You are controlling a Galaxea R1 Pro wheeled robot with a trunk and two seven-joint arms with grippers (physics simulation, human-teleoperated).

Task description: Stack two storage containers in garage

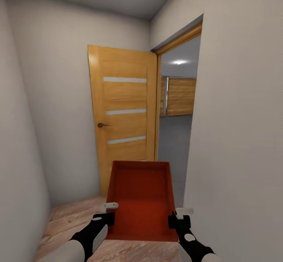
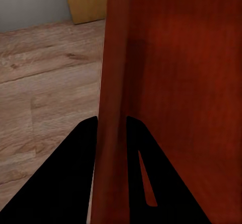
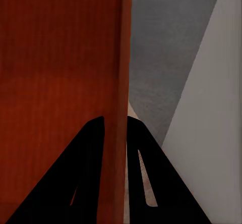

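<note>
One storage container (image 1: 142, 201) is carried low at 6 o'clock, held over the wood plank flooring (image 1: 70, 218). Its left wall is pinched by the left gripper (image 1: 109, 211), its right wall by the right gripper (image 1: 177, 217). It's probably stiff, light and a bit slick, so the thin side walls look like the spots to grab. The open door (image 1: 124, 116) is seen at 12, grey concrete (image 1: 175, 152) at 1.

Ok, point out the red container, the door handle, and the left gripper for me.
storage container (image 1: 142, 199), head view, on its flat bottom.
door handle (image 1: 103, 125), head view, on the dark lever.
left gripper (image 2: 111, 133), left wrist view, between the fingertips straddling the container's wall.
</note>
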